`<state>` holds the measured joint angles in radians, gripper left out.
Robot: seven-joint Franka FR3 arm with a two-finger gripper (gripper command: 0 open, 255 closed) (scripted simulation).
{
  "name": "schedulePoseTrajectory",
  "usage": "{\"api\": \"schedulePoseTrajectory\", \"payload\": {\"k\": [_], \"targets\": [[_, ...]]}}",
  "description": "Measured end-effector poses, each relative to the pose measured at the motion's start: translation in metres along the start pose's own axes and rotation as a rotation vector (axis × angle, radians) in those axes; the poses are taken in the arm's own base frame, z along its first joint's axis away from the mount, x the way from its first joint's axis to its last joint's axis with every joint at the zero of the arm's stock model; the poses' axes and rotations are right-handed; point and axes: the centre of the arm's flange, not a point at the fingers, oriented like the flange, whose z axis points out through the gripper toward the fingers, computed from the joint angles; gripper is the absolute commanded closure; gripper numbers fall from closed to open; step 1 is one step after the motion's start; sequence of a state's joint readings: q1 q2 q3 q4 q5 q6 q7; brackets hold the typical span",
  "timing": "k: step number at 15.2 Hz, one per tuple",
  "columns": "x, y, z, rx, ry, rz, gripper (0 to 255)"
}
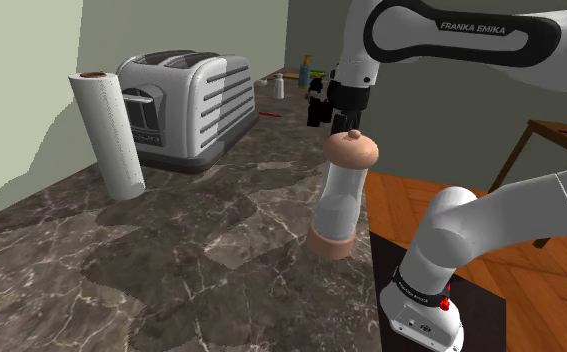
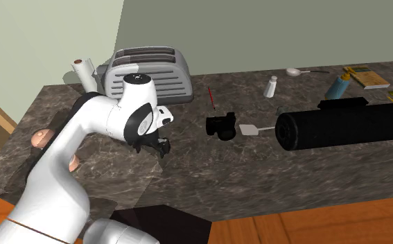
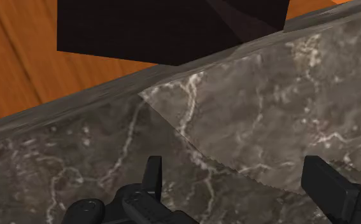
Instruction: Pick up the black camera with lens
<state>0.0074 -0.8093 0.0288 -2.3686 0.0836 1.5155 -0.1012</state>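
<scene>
Camera: you'll find it (image 2: 221, 125) resting on the bench (image 2: 208, 177) near the middle of the second exterior view, in front of the toaster's right end.
End effector: it (image 2: 161, 147) hangs over the bench to that view's left of the camera, apart from it. In the wrist view (image 3: 236, 168) its two fingers (image 3: 152, 175) stand wide apart, released, with only marble between them.
Under the hand: the wrist view shows you the bench edge, the wooden floor (image 3: 20, 57) beyond it and the black stand (image 3: 172, 25).
Beside the camera: a small white spatula (image 2: 250, 129) lies just to its right, and a red stick (image 2: 211, 98) lies just behind it.
Further off: a shaker (image 2: 272, 86), a spoon (image 2: 295, 71), a bottle (image 2: 338, 86) and a book (image 2: 368, 77) sit along the back of the bench.
Back wall: the toaster (image 1: 186, 105) stands with a towel roll (image 1: 106, 130) next to it.
Near the arm: a tall mill (image 1: 341, 190) stands close to the bench edge, right below the end effector (image 1: 318, 108) in the shoulder view. It is on the far side of the arm (image 2: 91, 132) from the camera.
Hidden: in the second exterior view the arm covers most of the mill.
Cut off: a big black cylinder (image 2: 340, 127) crosses that view's right side and runs out of the picture. You cannot tell what it is.
Hard to make out: which way the camera's lens points.
</scene>
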Motion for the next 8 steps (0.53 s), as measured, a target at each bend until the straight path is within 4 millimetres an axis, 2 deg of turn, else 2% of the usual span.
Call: {"api": "schedulePoseTrajectory", "payload": {"k": [1,3,8], "targets": [[0.0,0.0,0.0,0.0,0.0,0.0,0],[0.012,0.007,-0.004,0.005,0.008,0.029,0],[0.056,0.047,-0.018,0.024,0.039,0.142,0]]}}
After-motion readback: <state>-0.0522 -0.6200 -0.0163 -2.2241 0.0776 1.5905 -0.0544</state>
